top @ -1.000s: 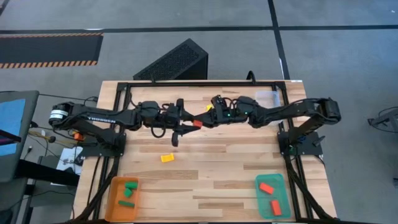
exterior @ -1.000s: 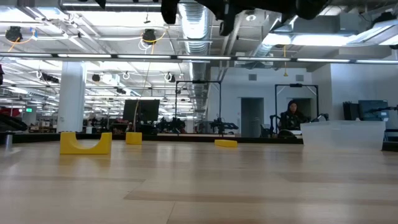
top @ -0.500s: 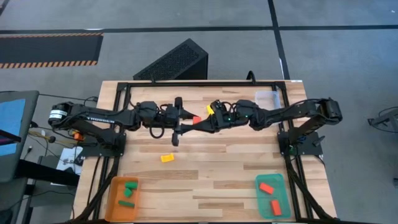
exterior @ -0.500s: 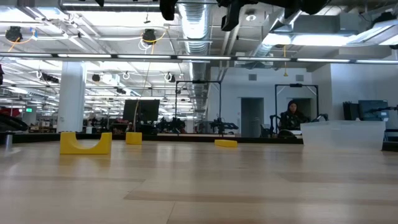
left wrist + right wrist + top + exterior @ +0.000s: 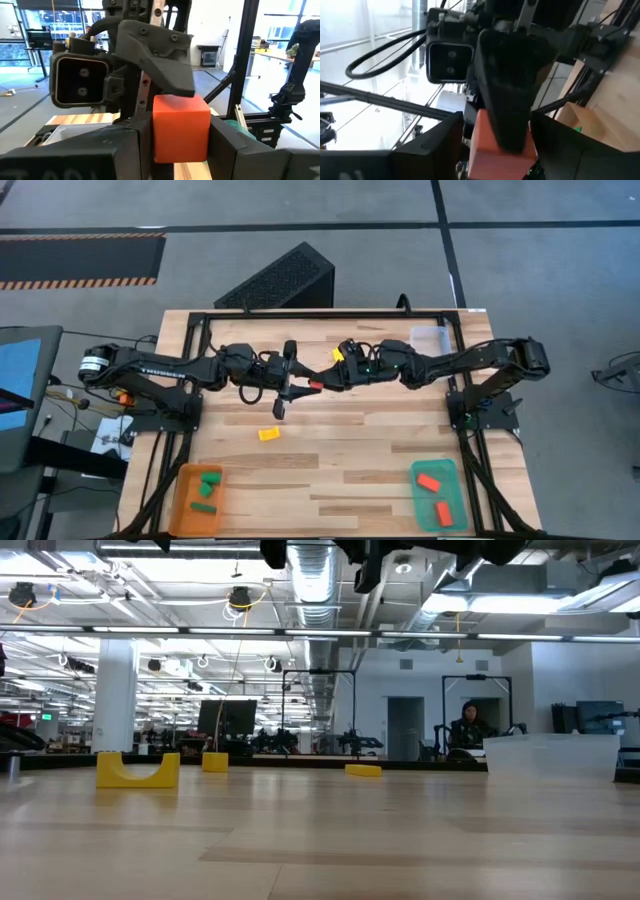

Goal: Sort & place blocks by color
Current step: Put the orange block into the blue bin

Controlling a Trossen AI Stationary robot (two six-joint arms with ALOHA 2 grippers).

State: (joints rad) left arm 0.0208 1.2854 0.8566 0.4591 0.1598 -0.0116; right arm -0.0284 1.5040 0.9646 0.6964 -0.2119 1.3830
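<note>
Meeting nose to nose above the far half of the pale wooden table point(image 5: 340, 470), the two grippers share one small red cube-shaped block point(image 5: 315, 384). The left gripper point(image 5: 291, 381) clamps it from the left, its fingers point(image 5: 227, 142) pressed on the block's sides point(image 5: 180, 127); the right gripper point(image 5: 322, 383) reaches it from the right with jaws spread around the block, so the red block point(image 5: 497, 147) sits between both, equally near each.
</note>
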